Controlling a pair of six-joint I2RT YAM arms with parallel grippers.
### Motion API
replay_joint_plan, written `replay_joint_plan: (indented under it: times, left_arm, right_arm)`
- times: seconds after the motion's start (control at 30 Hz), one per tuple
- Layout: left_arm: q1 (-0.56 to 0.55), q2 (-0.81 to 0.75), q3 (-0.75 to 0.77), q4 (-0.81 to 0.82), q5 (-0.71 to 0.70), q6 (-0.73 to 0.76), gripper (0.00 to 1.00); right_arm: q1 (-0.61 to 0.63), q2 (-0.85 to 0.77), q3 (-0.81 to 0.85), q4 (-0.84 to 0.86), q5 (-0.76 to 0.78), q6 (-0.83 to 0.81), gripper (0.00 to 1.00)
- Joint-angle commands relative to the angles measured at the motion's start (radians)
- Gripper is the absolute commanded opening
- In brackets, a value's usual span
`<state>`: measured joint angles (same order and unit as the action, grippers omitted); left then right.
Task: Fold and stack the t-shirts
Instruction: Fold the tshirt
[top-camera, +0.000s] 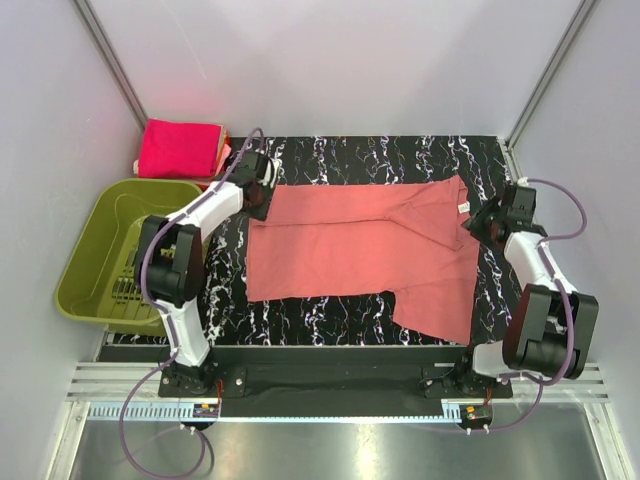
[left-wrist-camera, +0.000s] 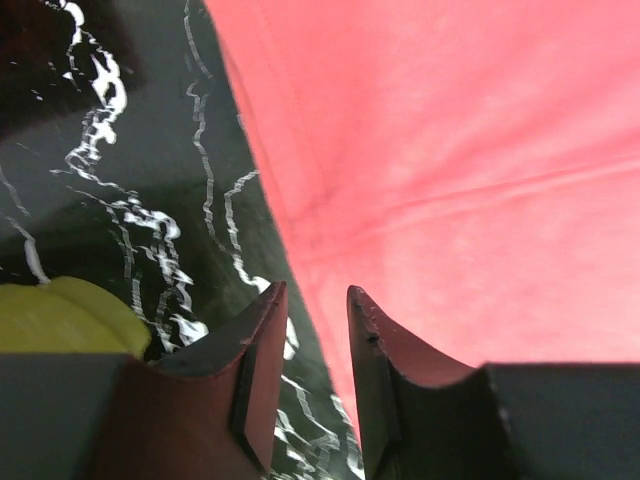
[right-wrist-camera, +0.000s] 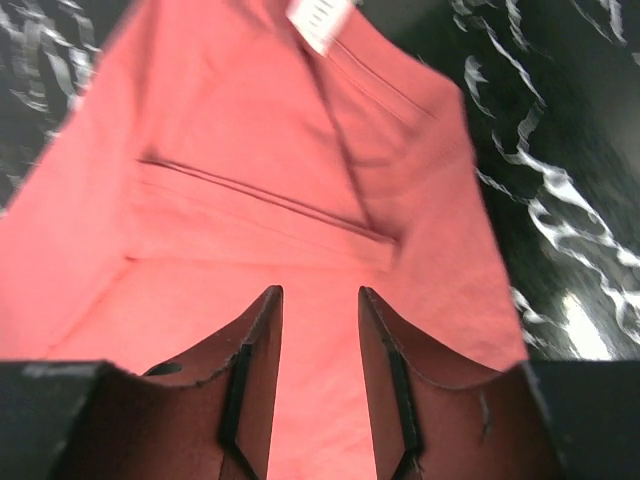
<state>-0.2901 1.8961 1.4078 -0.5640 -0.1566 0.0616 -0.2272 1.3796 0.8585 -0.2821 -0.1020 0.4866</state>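
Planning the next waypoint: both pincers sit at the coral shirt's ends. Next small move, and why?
Probably move both to the shirt's far edge. The left pincer and right pincer stand parted with nothing in their jaws, and the coral shirt lies flat, so neither grips it. Its near sleeve sticks out unfolded.

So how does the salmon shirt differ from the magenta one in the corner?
The salmon shirt lies spread over the middle of the table; the magenta shirt sits folded into a compact rectangle at the far left corner. The salmon shirt covers much more area than the magenta shirt. Salmon is paler coral, magenta vivid pink. Both are plain cloth.
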Motion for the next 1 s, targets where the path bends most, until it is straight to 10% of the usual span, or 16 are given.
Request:
replay_joint_plan:
  times: [0.0,0.6,0.97]
  left_arm:
    - [-0.006,-0.022,0.075,-0.011,0.13,-0.109,0.36]
    - [0.086,0.325,0.35,-0.131,0.243,-0.206,0.39]
    - [0.104,0.368,0.402,-0.143,0.23,-0.181,0.41]
  right_arm:
    - [0.006,0.068,0.108,-0.026,-0.073,-0.006,0.43]
    - [0.173,0.693,0.726,-0.161,-0.443,-0.397,0.64]
    - [0.189,0.838,0.843,-0.189,-0.538,-0.436,0.55]
